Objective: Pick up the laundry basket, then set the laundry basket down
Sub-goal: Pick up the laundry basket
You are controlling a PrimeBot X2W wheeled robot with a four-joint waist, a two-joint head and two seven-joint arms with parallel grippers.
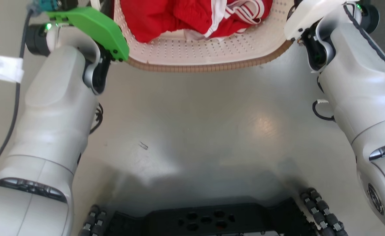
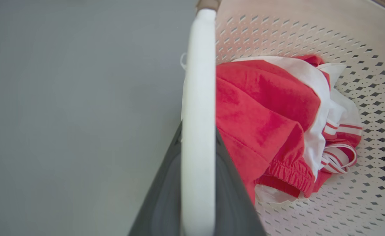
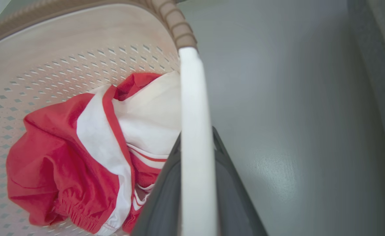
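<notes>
Left end effector (image 2: 198, 132) pinches a white side handle (image 2: 197, 82) between its dark fingers. The right end effector (image 3: 197, 139) clamps the opposite white handle (image 3: 192, 98). The cream-white perforated plastic laundry basket (image 1: 208, 52) lies top centre of the head frame. Its long axis runs left to right, and it holds a red-and-white garment (image 1: 179, 16).

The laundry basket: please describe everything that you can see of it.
The laundry basket is cream-white plastic, its walls pierced with small holes, under a brown woven-look rim. It is upright, ahead of the robot. Red and white clothes lie inside. The left jaws are shut on one white handle, the right jaws on the other. Whether it rests on the grey floor cannot be told.
</notes>
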